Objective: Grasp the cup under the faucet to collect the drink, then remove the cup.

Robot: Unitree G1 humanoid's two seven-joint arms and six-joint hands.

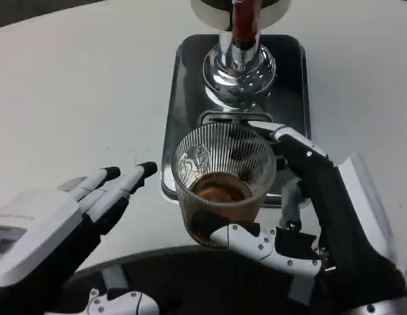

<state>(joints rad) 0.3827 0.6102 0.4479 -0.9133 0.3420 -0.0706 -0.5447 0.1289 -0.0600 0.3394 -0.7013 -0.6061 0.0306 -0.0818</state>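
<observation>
The dispenser (239, 39) top is cut off by the picture's upper edge.

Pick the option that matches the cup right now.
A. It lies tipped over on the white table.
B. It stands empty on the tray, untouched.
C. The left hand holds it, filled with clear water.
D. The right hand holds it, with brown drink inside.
D: the right hand wraps its fingers around the ribbed glass cup, which is upright with brown drink in its bottom; the left hand is beside it, apart.

One head camera looks steeply down, close over the white table (72, 85) ahead.
</observation>
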